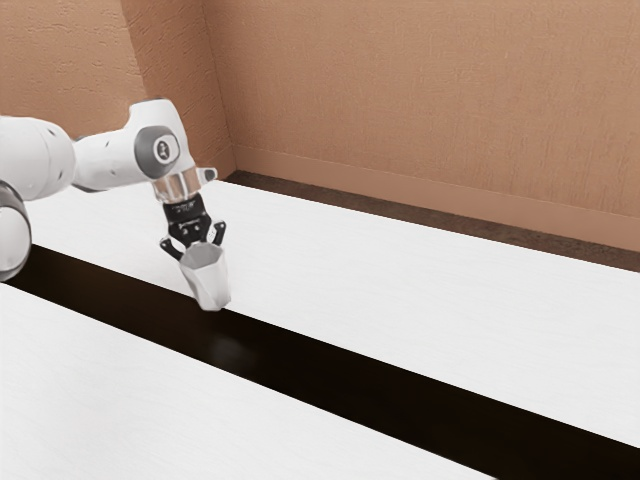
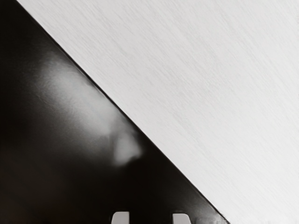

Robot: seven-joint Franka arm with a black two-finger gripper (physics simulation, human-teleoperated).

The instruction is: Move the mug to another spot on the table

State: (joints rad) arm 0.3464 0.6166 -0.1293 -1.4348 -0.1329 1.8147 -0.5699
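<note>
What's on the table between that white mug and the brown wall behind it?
Nothing. In the exterior view the white tabletop between the mug and the wall is bare, up to a dark strip at the wall's foot.

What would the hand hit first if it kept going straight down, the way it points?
Probably the table's black stripe, right under the mug the hand holds; depth is unclear.
</note>
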